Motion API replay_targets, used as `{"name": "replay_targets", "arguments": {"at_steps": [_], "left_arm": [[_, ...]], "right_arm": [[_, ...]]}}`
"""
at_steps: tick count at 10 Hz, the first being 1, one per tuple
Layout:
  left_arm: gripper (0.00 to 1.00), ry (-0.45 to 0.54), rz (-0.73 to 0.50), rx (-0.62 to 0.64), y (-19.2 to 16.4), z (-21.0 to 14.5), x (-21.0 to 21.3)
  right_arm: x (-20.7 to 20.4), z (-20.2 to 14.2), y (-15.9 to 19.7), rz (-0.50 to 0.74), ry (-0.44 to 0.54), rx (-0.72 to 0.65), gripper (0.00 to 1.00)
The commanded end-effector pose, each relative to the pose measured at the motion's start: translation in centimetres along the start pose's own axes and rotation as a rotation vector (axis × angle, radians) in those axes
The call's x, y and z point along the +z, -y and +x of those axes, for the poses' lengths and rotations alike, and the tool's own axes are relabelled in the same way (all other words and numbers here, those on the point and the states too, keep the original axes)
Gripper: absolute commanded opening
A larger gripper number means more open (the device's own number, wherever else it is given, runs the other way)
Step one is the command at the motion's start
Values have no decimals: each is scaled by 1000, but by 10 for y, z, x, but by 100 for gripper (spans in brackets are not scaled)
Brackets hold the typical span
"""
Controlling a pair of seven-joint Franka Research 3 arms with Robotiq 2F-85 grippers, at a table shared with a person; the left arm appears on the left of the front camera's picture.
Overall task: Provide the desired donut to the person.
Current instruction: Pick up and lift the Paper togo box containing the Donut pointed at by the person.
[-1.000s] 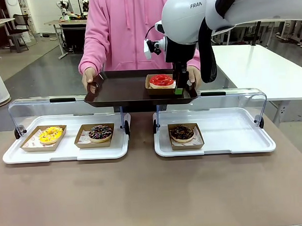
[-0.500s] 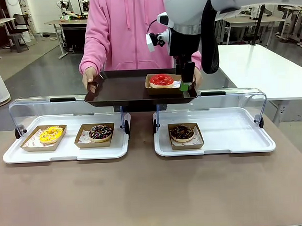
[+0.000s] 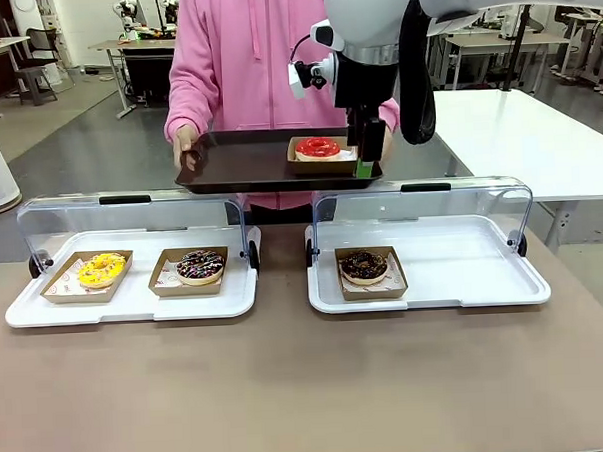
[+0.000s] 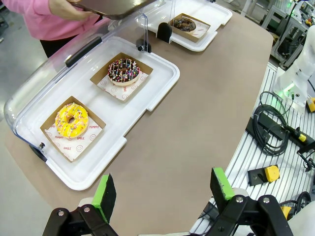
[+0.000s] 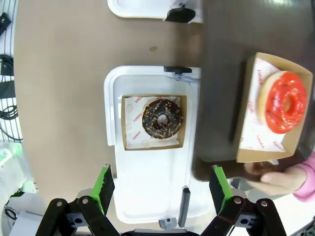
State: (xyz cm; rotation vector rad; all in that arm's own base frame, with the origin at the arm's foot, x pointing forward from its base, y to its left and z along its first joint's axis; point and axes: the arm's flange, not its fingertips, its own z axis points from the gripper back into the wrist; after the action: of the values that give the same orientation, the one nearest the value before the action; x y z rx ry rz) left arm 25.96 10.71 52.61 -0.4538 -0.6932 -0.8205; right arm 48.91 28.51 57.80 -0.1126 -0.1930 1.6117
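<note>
The right gripper's (image 5: 161, 189) two green-padded fingers (image 5: 104, 186) are spread wide with nothing between them. In the front view this right gripper (image 3: 364, 166) points down at the near right corner of a dark tray (image 3: 239, 167), just beside the cardboard box on it. Whether it touches the tray or the box cannot be told.

The left gripper's (image 4: 162, 191) fingers (image 4: 220, 183) are also spread wide and empty. It hangs well apart from the tray, above the near side of the brown table (image 3: 289, 387).

The dark tray is held level above the far edge of the table by a person (image 3: 244, 58) in a pink hoodie. One hand (image 3: 186, 146) grips its left end, and another hand (image 5: 268, 174) grips its right end.

On the right half of the tray sits a red glazed donut (image 3: 318, 146) in an open cardboard box (image 3: 301, 166).

Below the tray and nearer the robot, two white display cases with raised clear lids stand side by side on the table. The right case (image 3: 464, 279), under the tray's right end, holds a chocolate donut (image 3: 363, 265) in a box. The left case (image 3: 135, 305), under the tray's left end, holds a dark donut with coloured sprinkles (image 3: 200, 264). Farther left in that case is a yellow donut (image 3: 101, 268), also in a box.
</note>
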Motion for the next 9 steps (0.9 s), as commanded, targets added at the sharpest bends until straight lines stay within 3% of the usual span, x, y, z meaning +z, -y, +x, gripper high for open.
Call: {"name": "replay_targets", "arguments": {"at_steps": [1, 9], "left_arm": [[100, 12, -12, -17, -2, -2, 1], [100, 12, -12, -17, -2, -2, 1]], "right_arm": [[-6, -2, -3, -8, 11, 7, 100], [-6, -2, -3, -8, 11, 7, 100]]}}
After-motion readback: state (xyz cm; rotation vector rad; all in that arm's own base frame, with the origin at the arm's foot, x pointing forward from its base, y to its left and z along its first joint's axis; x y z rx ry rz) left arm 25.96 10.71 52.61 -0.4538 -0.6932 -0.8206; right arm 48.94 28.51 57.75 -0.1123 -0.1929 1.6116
